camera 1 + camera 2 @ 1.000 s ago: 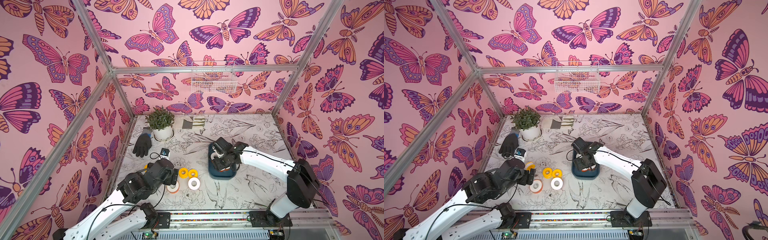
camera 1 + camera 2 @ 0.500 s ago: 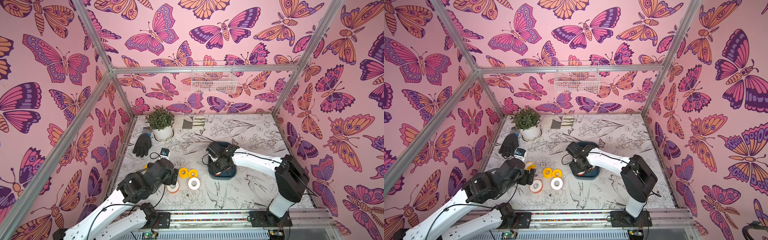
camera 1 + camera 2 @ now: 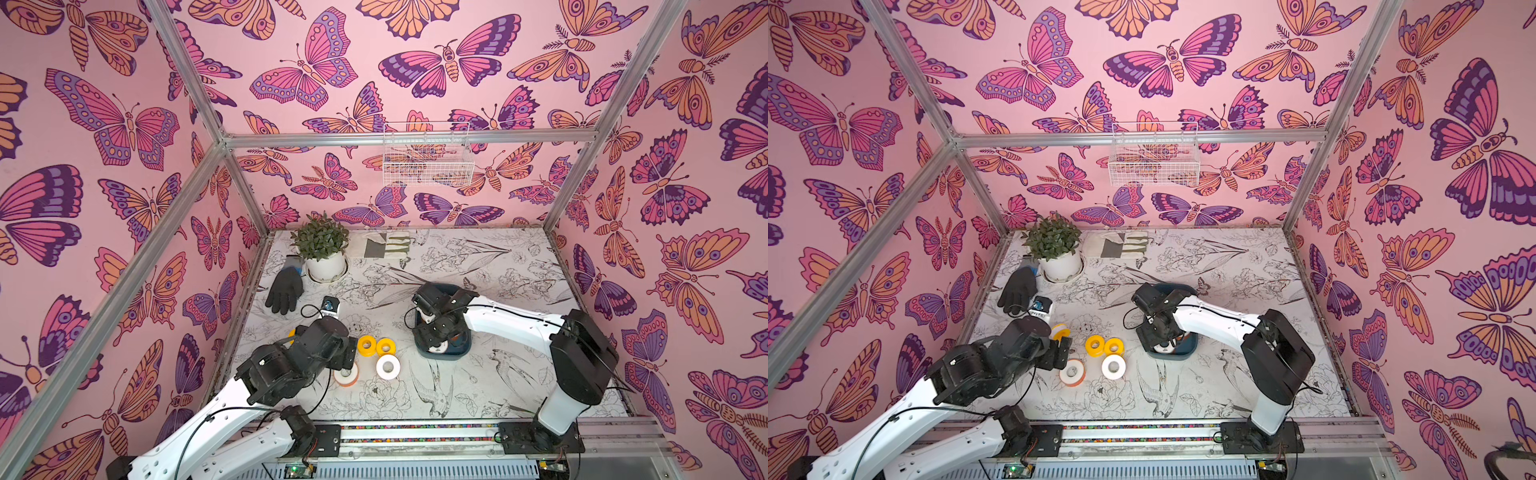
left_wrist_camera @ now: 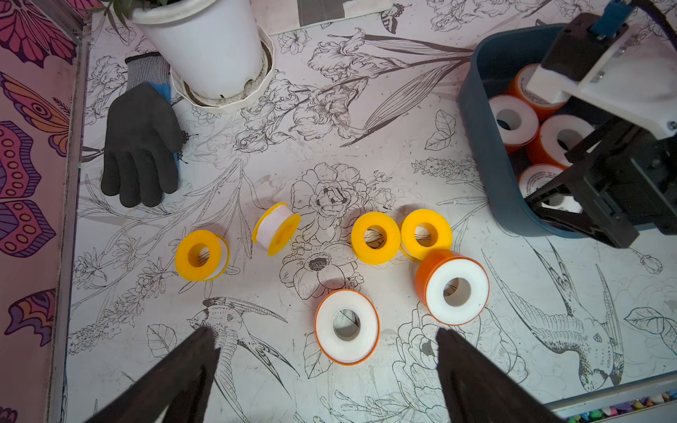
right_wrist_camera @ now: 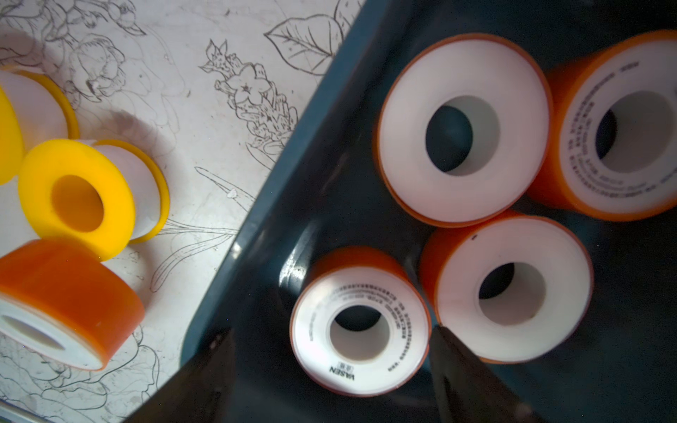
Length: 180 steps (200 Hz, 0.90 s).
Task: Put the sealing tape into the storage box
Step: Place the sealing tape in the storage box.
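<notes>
The storage box (image 3: 457, 355) (image 3: 1187, 351) is a dark teal tray right of the table's middle, with several orange-spooled rolls of sealing tape inside. My right gripper (image 5: 331, 331) (image 3: 436, 336) hangs open inside it. One sealing tape roll (image 5: 360, 331) lies flat on the box floor between its fingers, with a gap to one finger. Several more rolls lie on the table: yellow ones (image 4: 375, 238) (image 4: 202, 255) and two orange ones (image 4: 457, 287) (image 4: 347, 331). My left gripper (image 4: 324, 330) (image 3: 1065, 351) is open and empty, well above the nearer orange roll.
A potted plant (image 3: 322, 257) and a black glove (image 3: 284, 289) sit at the back left. A light work glove (image 3: 386, 245) lies along the back edge. A white wire basket (image 3: 428, 160) hangs on the back wall. Aluminium frame posts line the table's sides.
My right gripper's jaws have spread wider over the box, and the roll between them now lies loose on the box floor. The right arm shifted slightly left. The left arm has not moved.
</notes>
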Tool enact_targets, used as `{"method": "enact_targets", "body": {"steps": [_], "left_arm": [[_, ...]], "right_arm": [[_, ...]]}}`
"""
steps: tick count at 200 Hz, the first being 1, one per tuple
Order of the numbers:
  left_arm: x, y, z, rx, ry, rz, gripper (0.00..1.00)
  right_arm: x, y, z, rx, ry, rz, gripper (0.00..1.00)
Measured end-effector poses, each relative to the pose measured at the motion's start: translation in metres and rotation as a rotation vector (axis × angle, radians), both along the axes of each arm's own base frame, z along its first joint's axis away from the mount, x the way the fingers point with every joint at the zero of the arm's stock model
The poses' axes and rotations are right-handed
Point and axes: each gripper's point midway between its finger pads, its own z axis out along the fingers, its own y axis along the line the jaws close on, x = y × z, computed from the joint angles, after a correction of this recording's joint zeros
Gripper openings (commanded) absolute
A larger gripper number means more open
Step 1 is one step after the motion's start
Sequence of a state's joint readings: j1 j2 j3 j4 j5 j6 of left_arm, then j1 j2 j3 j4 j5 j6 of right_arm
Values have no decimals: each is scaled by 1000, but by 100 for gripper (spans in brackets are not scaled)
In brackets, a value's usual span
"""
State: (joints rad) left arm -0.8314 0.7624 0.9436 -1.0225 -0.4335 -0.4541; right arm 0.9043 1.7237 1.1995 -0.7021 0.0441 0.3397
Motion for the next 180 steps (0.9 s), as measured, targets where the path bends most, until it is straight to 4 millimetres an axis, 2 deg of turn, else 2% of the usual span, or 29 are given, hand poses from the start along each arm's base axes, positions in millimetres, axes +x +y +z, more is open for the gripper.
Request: {"method": "enact_targets", "body": {"steps": [25, 65, 83, 140, 161, 180], "left_arm": [[0, 0, 0, 0, 0, 0, 97], [0, 0, 0, 0, 0, 0, 97], [0, 0, 0, 0, 0, 0, 97], [0, 0, 0, 0, 0, 0, 97], [0, 0, 0, 0, 0, 0, 97], [-1, -1, 0, -4, 4, -4, 97]], "right_arm": [[0, 0, 0, -2, -3, -1, 84], [1, 0, 6, 9, -14, 6, 64], [0, -1, 11, 22, -24, 7, 57], [-6, -13, 15, 58, -73, 8, 49], [-5, -24, 32, 117, -154, -3, 49], [7, -42, 49, 181, -248, -58, 49]]}}
